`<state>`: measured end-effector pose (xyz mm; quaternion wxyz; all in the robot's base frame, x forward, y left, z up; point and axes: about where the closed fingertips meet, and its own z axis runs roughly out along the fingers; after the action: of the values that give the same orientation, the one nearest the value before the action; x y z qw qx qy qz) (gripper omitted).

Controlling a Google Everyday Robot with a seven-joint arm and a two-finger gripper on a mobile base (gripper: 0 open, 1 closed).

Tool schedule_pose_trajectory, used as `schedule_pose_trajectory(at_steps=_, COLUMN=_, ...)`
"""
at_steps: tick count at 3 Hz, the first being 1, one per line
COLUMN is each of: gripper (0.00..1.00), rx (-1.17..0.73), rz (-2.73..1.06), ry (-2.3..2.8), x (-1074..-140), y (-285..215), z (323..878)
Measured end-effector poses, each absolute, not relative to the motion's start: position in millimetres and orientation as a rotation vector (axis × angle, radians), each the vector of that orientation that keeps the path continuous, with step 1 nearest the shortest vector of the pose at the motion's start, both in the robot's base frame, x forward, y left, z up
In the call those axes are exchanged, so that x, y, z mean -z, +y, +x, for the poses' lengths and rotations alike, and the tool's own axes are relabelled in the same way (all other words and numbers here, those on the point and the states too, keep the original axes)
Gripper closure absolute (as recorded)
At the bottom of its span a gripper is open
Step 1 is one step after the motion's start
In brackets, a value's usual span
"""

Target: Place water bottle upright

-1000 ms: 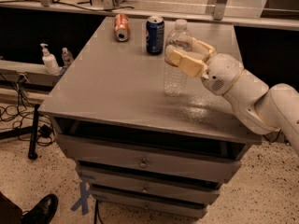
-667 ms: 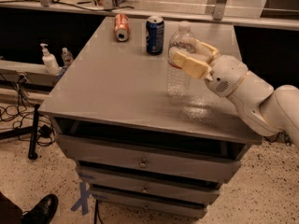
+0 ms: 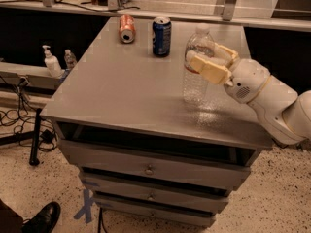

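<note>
The water bottle (image 3: 196, 84) is clear ribbed plastic with a white cap. It stands upright, with its base on the grey table top (image 3: 121, 86), right of the middle. My gripper (image 3: 212, 60) reaches in from the right and is shut around the bottle's upper part at the label band. One tan finger (image 3: 206, 69) is on the near side and the other is on the far side. The white arm (image 3: 265, 93) stretches away to the right edge of the view.
A blue soda can (image 3: 161, 36) stands upright at the back of the table, left of the bottle. A red can (image 3: 127, 28) lies on its side further left. A white pump dispenser (image 3: 50, 63) stands on a ledge left of the table. Drawers (image 3: 150, 169) are below.
The gripper and the bottle have shifted a little to the right over the table. The bottle has stayed upright in the grip. The cans have not moved.
</note>
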<state>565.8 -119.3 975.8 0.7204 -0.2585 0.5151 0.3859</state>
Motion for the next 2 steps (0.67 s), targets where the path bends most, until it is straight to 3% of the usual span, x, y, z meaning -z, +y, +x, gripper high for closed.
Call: schedule_pose_trajectory(at_steps=2, gripper=1.0, rx=-0.841, rz=-0.566, ry=1.136, x=-972.3, y=-139.7, z=557.8)
